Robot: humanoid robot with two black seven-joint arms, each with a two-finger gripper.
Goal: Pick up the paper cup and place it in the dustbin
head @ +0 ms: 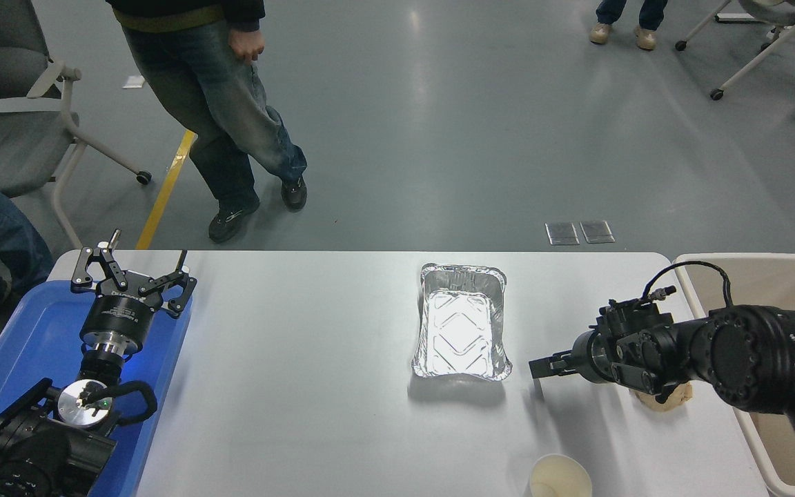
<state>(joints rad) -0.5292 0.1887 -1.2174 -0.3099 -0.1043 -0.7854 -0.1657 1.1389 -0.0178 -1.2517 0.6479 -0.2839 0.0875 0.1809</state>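
The paper cup [560,478], small and white with a cream inside, stands upright at the table's front edge, partly cut off by the picture's bottom. My right gripper [537,369] hovers low over the table, behind the cup and slightly to its left, pointing left. Its fingers are open with nothing between them, and it is clear of the cup. The dustbin [749,260], a large cream-beige bin, stands off the table's right end, and my right arm crosses over it. My left gripper [132,273] is parked open over the blue tray at the lower left.
A rectangular foil tray [463,330] lies mid-table, just left of the right gripper. A crumpled tan paper ball [666,400] sits under the right arm. The blue tray [18,359] fills the left end. A person [232,103] walks beyond the far edge, and chairs stand behind.
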